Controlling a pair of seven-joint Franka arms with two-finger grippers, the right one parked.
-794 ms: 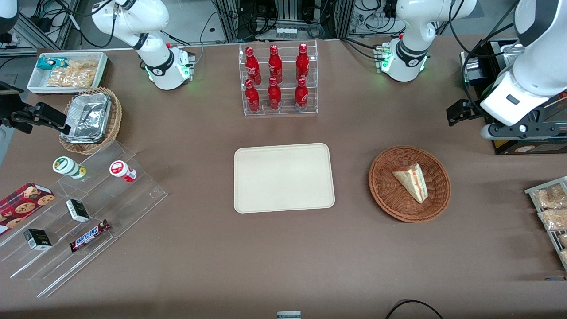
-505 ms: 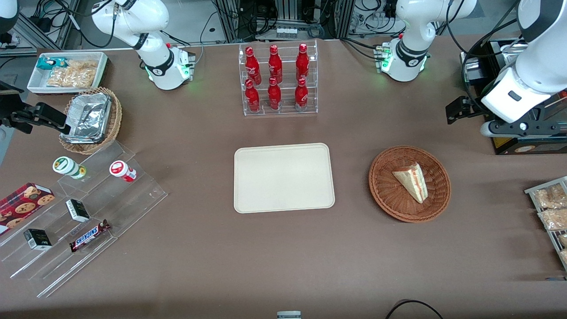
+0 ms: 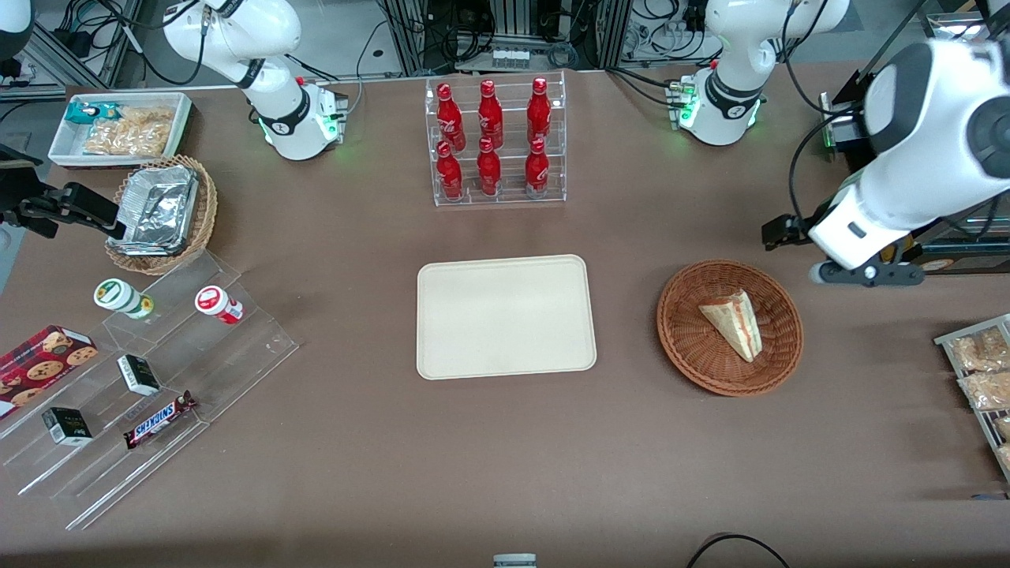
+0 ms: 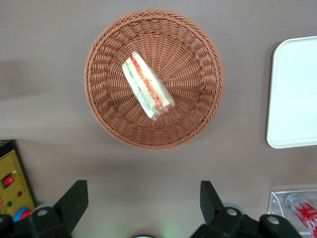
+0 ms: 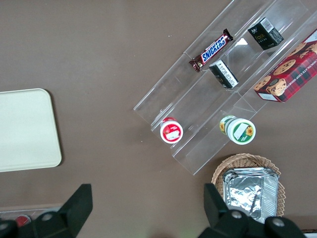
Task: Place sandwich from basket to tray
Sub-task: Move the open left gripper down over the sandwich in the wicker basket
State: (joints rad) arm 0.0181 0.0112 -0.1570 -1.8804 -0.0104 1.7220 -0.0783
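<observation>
The sandwich [image 3: 734, 322] is a pale wedge with red and green filling. It lies in the round reddish-brown basket [image 3: 694, 356], which stands beside the cream tray [image 3: 505, 315], toward the working arm's end of the table. My left gripper [image 3: 864, 273] hangs above the bare table, just past the basket's rim and farther from the front camera than the basket. In the left wrist view the gripper [image 4: 142, 191] is open wide and empty, apart from the basket [image 4: 198, 49] and the sandwich [image 4: 147, 86]. The tray's edge [image 4: 297, 94] shows there too. The tray holds nothing.
A clear rack of red bottles [image 3: 495, 142] stands farther from the front camera than the tray. A black box with a yellow panel [image 4: 12, 181] sits close by the gripper. A rack of snack packets [image 3: 978, 371] is at the working arm's table end. Acrylic steps with snacks [image 3: 150, 371] lie toward the parked arm's end.
My left arm has come down nearer to the table, with hardly any sideways move. The sandwich, basket and tray have not moved.
</observation>
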